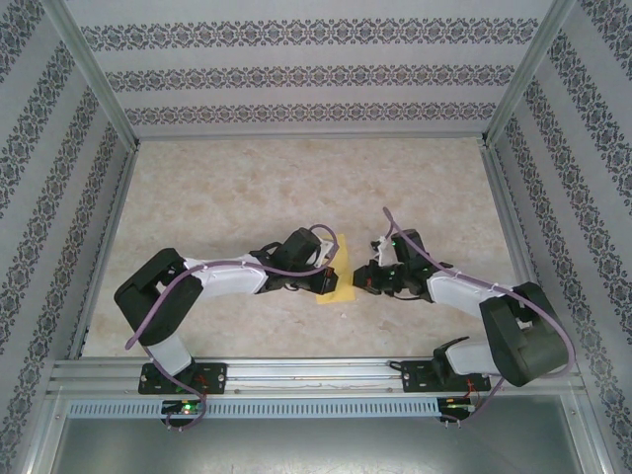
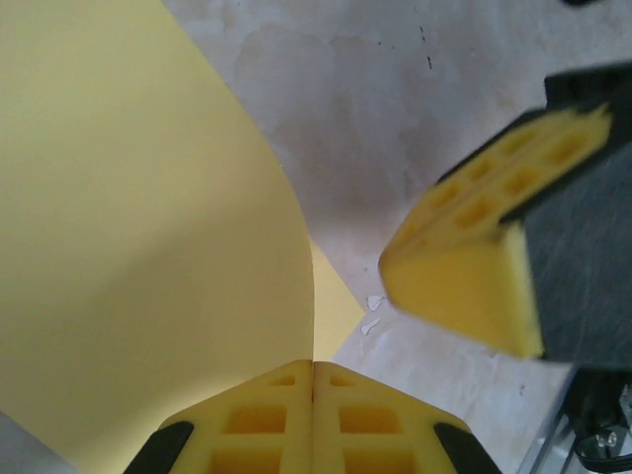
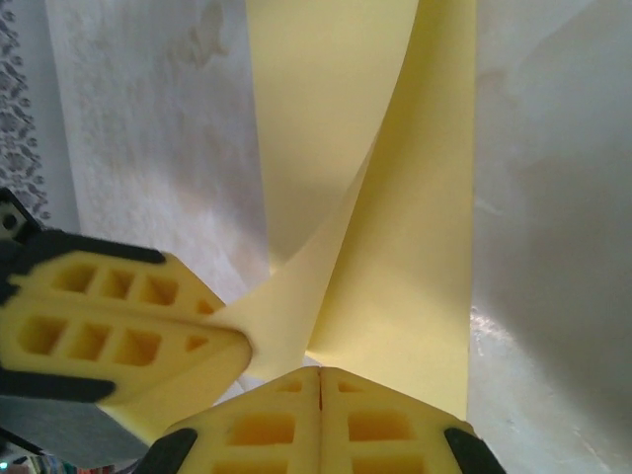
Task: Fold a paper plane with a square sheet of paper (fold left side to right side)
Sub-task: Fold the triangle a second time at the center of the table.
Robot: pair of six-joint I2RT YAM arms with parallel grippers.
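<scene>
Yellow and thin, the square sheet of paper (image 1: pixel 342 290) sits curled near the middle of the pale surface (image 1: pixel 296 188), the left tool (image 2: pixel 313 367) clenched on its lifted flap, the right tool (image 3: pixel 318 373) clenched at its 3 o'clock; the fold seems half made, needing edges matched next.

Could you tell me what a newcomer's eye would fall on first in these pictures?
The bright yellow square sheet of paper stands out at the middle of the pale table. Close up, only the left gripper pinches the sheet, both grippers with jaws shut, tip near tip, and the paper bows up in a curl from between the left one's yellow fingers.
</scene>
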